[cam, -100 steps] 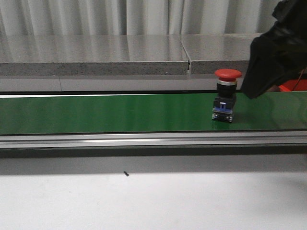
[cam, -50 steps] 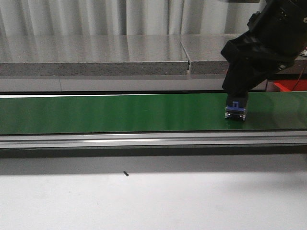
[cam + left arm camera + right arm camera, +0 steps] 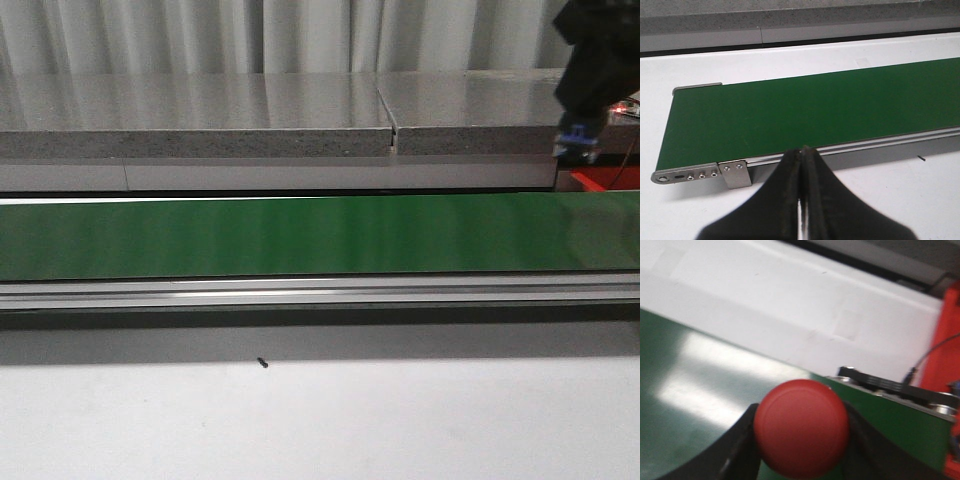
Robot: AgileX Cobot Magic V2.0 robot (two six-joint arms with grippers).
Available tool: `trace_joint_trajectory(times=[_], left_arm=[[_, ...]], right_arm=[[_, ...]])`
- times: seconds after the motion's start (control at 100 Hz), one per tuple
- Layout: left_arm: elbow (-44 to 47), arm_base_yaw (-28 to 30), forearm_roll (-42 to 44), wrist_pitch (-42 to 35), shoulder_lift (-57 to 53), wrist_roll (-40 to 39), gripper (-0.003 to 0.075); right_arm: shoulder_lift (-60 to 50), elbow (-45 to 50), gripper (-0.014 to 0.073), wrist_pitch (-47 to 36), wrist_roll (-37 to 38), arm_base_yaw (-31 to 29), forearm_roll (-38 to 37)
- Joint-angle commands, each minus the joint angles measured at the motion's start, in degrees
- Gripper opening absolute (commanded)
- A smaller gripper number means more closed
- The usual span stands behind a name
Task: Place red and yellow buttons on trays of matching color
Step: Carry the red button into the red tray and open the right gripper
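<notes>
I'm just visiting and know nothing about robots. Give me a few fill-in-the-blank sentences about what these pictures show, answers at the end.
1. The right gripper is shut on a button whose cap is ____ in colour.
2. The conveyor belt is ____ in colour.
3. The left gripper has its fingers ____.
4. In the front view, the number of buttons standing on the belt is ____.

Missing words: red; green; shut; zero

The right hand point(image 3: 800, 440) is raised high, clamped on a load; the left hand's point(image 3: 801, 195) fingers are pressed together.
</notes>
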Motion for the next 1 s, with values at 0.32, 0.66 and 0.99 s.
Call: trace_joint_trajectory(times=[0.32, 0.66, 0.99], left_arm=[[-1.4, -0.4, -1.0, -3.7, 0.4, -0.5, -0.0020], [-1.4, -0.4, -1.0, -3.7, 0.4, -0.5, -0.0020], [-1.4, -0.4, -1.0, -3.7, 0.4, -0.5, -0.0020]], right_arm=[[0.3, -9.4, 0.0140, -3.5, -0.6, -20.0, 1.0], [12.1, -21.2, 0.0140, -0.7, -0.6, -23.1, 1.1], [26.0, -35.1, 0.0140, 1.7, 1.0, -23.1, 1.2]])
